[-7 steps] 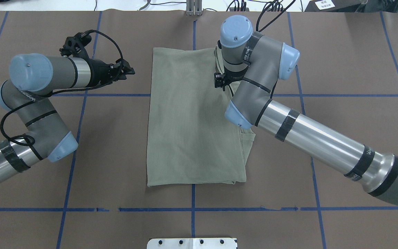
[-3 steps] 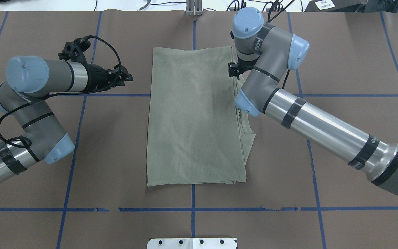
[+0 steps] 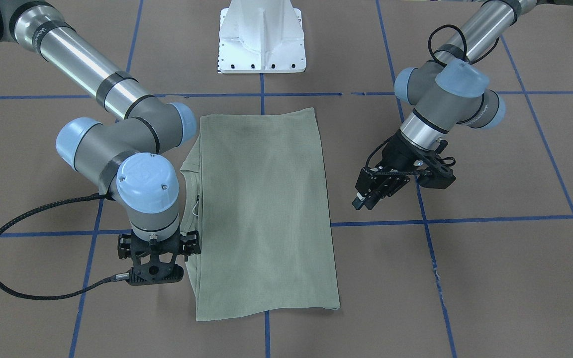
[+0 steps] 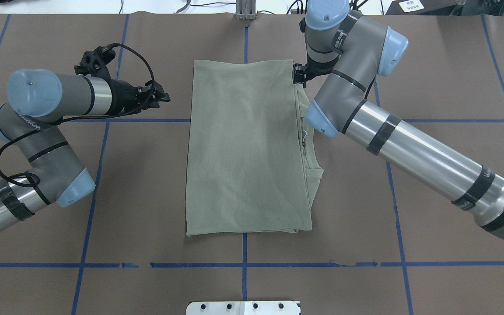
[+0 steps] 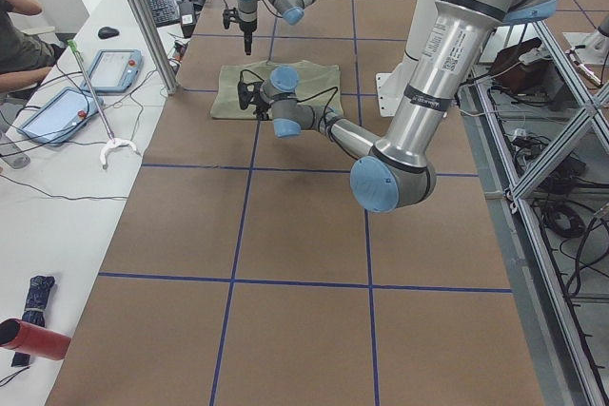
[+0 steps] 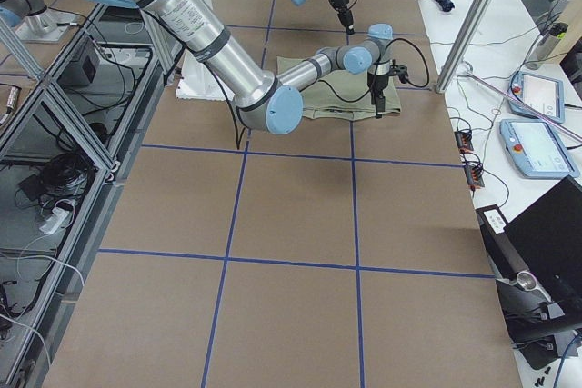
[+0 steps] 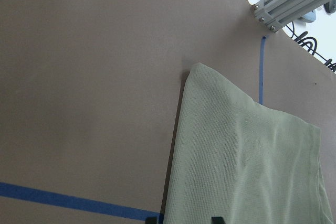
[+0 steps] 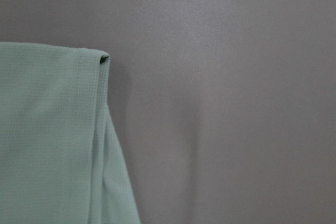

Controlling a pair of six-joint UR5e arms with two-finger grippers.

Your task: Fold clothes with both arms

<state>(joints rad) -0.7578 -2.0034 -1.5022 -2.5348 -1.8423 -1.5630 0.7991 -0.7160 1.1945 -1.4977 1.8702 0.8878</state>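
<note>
Brown tabletop [image 4: 147, 197], blue tape grid [image 4: 278, 264]

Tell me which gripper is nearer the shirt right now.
Right. The right gripper points down at the far, robot's-right corner of the shirt; the left gripper hangs over bare table, clear of the opposite edge.

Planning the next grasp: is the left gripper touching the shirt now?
No: bare table shows between the left gripper and the shirt.
</note>
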